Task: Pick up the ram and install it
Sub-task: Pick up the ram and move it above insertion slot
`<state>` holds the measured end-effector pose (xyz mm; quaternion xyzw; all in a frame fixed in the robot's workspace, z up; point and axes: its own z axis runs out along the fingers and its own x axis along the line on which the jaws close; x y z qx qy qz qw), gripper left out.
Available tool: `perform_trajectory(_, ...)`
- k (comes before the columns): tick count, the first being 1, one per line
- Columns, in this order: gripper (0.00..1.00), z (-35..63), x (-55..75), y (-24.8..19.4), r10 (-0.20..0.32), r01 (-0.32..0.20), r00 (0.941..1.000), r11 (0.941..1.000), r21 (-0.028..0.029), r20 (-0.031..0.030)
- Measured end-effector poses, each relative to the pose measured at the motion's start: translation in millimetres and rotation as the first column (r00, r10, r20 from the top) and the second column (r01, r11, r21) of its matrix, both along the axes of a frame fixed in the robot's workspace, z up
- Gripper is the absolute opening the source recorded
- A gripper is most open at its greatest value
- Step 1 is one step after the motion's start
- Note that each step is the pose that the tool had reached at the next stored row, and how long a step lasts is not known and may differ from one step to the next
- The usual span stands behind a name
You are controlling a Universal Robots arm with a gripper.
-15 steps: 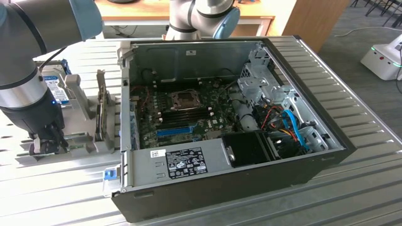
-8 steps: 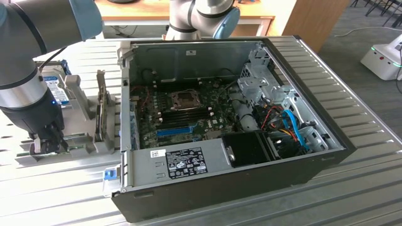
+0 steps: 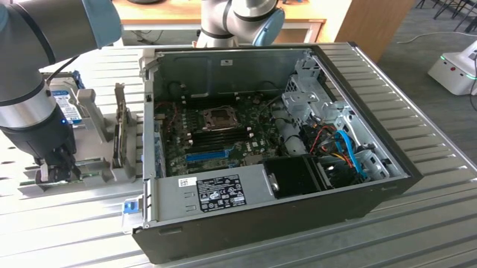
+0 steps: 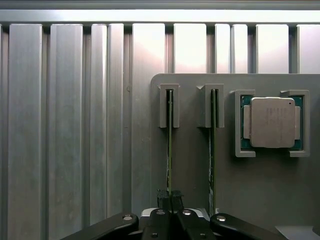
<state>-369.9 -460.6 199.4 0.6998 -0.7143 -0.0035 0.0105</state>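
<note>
Two rams stand on edge in slotted grey clips on a grey holder plate [image 4: 195, 165]. In the wrist view my gripper [image 4: 169, 196] is shut on the near end of one ram [image 4: 169, 140], a thin green stick seen edge-on. The second ram [image 4: 213, 150] stands parallel beside it, untouched. In the exterior view the gripper [image 3: 56, 172] is low over the grey holder at the exterior view's left, beside the open computer case [image 3: 372, 190]. The motherboard's dark memory slots [image 3: 223, 137] lie inside the case.
A silver processor [image 4: 272, 122] sits in a square frame on the same plate. A hard drive with a blue label [image 3: 67, 109] and a dark upright board [image 3: 119, 134] stand in grey fixtures between my arm and the case. The table is ribbed metal [image 3: 67, 234].
</note>
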Motion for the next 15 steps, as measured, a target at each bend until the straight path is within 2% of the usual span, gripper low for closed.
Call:
perform_trajectory(8,0.12,0.6,0.0,0.0,0.0,0.0,1.0,1.0,0.0001,0.0)
perform_trajectory(15,0.12,14.8,0.0,0.0,0.0,0.0,1.0,1.0,0.0026,0.0)
